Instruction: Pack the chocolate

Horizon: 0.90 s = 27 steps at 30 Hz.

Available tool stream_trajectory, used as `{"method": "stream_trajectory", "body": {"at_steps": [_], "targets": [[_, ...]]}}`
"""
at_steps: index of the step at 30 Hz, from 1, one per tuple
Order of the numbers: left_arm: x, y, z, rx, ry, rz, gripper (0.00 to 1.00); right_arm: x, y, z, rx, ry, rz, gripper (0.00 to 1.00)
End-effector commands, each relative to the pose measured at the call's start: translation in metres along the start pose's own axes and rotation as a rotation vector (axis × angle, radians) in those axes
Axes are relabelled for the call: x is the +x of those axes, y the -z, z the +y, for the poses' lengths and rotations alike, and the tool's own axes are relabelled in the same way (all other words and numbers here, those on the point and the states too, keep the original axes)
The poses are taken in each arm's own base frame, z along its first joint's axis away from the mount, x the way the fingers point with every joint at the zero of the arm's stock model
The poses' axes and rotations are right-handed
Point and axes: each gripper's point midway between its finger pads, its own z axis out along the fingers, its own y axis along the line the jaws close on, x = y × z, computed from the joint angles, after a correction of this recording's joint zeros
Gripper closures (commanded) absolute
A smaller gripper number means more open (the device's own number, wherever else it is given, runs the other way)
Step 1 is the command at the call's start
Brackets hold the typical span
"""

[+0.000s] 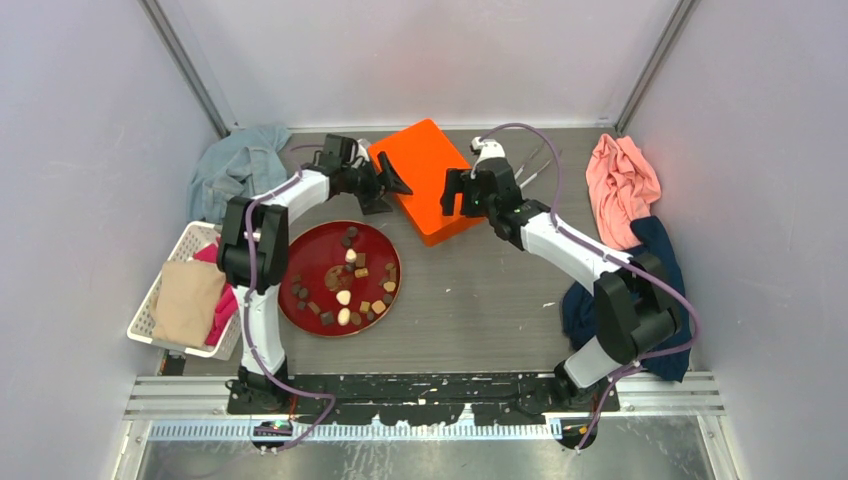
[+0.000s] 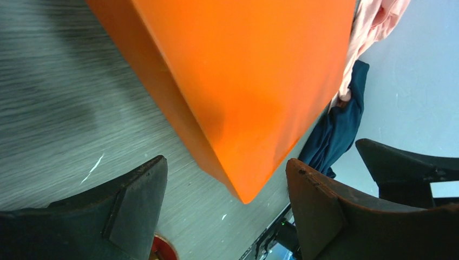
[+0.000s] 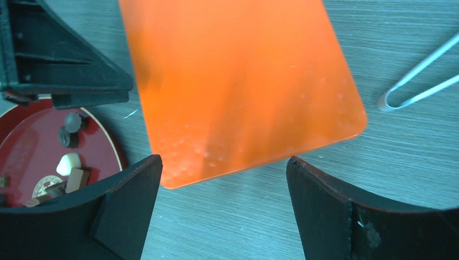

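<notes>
Top view: the chocolate (image 1: pixel 344 297) (dark, tan and cream bits, loosely scattered) lies on a round red plate (image 1: pixel 318 255), left of centre on the grey desk (image 1: pixel 480 310). None of it is in either arm's jaws.

An orange box (image 1: pixel 425 175) sits at upper centre, plain top face up, just beyond the plate's upper right rim.

Left arm (image 1: pixel 262 250): reaches to the box's left edge. Left wrist view shows the jaws spread wide, a lower corner of the box in the gap between them; neither pad visibly touches it.

Right arm (image 1: pixel 570 250): reaches to the box's right side. Right wrist view shows the jaws spread, holding nothing, the box's near edge framed between them. The same view catches the plate at lower left with a few pieces on it.

Metal tongs (image 3: pixel 417 86) lie on the desk right of the box.

Surroundings: a white basket (image 1: pixel 150 310) of cloth at left, a grey-blue cloth (image 1: pixel 235 170) at upper left, pink cloth (image 1: pixel 622 185) and dark blue cloth (image 1: pixel 660 270) at right.
</notes>
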Motion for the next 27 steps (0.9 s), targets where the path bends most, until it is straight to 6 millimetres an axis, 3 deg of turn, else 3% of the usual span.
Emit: {"method": "stream_trajectory", "body": {"at_steps": [1, 8, 15, 27], "targets": [[-0.019, 0.009, -0.038, 0.104, -0.065, -0.070, 0.19, -0.036, 0.007, -0.012, 0.036, -0.070, -0.090, 0.10], [-0.027, -0.002, -0.054, 0.150, -0.087, -0.077, 0.20, -0.039, 0.008, -0.024, 0.044, -0.094, -0.091, 0.10], [-0.030, 0.000, -0.060, 0.147, -0.108, -0.075, 0.20, -0.038, 0.010, -0.027, 0.053, -0.105, -0.093, 0.10], [-0.038, 0.007, -0.029, -0.027, -0.148, -0.139, 0.20, -0.035, 0.010, -0.031, 0.057, -0.107, -0.083, 0.10]]}}
